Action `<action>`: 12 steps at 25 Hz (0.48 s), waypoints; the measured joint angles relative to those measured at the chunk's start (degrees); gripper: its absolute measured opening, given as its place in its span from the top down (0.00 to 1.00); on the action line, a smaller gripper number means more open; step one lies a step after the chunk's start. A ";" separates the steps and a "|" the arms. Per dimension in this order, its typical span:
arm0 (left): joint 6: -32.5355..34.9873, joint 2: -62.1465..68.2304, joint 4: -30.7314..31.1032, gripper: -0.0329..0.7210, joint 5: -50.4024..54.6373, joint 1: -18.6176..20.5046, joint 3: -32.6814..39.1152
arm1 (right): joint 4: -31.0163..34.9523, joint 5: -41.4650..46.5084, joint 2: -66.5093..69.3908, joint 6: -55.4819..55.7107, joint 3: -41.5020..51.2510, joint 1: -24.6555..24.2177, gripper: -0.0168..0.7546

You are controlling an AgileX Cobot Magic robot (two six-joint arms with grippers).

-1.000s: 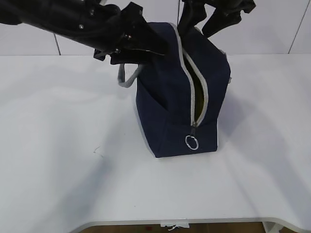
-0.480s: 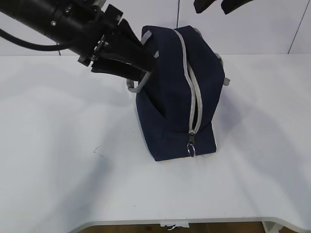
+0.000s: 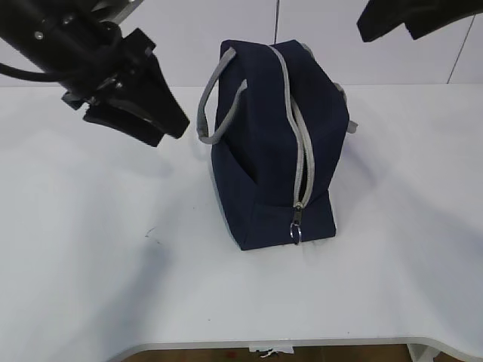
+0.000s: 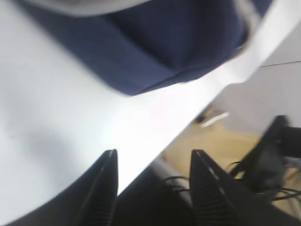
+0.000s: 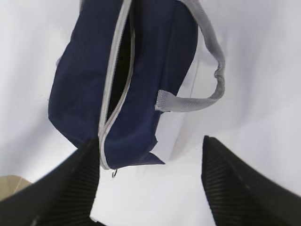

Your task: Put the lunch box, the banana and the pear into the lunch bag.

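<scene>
white table point(image 3: 90, 249) fills most of the scene, and on it, a little right of centre, stands the navy lunch bag point(image 3: 260, 151), upright and boxy. its grey zipper point(image 3: 296, 124) runs over the top and down the near end, parted into a narrow dark slit along the upper stretch, with the ring pull point(image 3: 295, 234) hanging low on the near end. one grey handle point(image 3: 215, 102) loops out on the bag's left side. left of the bag and apart from it, the left gripper point(image 3: 155, 121) hangs above the table, its two black fingers point(image 4: 101, 188) spread with nothing between them in the left wrist view. at the far right, high above the table, the right gripper point(image 3: 400, 19) is only partly in frame; the right wrist view looks down on the bag between its two widely parted fingers point(image 5: 230, 183), which hold nothing. the slit shows only darkness, so lunch box, banana and pear cannot be made out.
</scene>
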 joint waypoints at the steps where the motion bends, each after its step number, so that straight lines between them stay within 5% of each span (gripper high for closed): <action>1: -2.64 -0.80 4.88 0.46 0.36 0.00 0.00 | 0.34 -1.88 -1.73 -0.86 2.34 0.00 0.30; 3: -2.64 -0.80 4.88 0.46 0.36 0.00 0.00 | 1.94 -6.48 -5.71 -2.95 8.22 0.00 0.30; 4: -8.15 -2.56 14.21 0.46 0.45 0.00 0.00 | 3.16 -8.64 -7.57 -4.09 11.15 0.00 0.30; 7: -12.73 -5.05 23.07 0.46 0.81 0.00 0.00 | 6.99 -13.48 -11.71 -7.48 18.63 0.00 0.30; 12: -16.19 -10.42 30.91 0.46 1.12 0.00 0.00 | 11.87 -17.40 -14.81 -10.00 27.65 0.00 0.30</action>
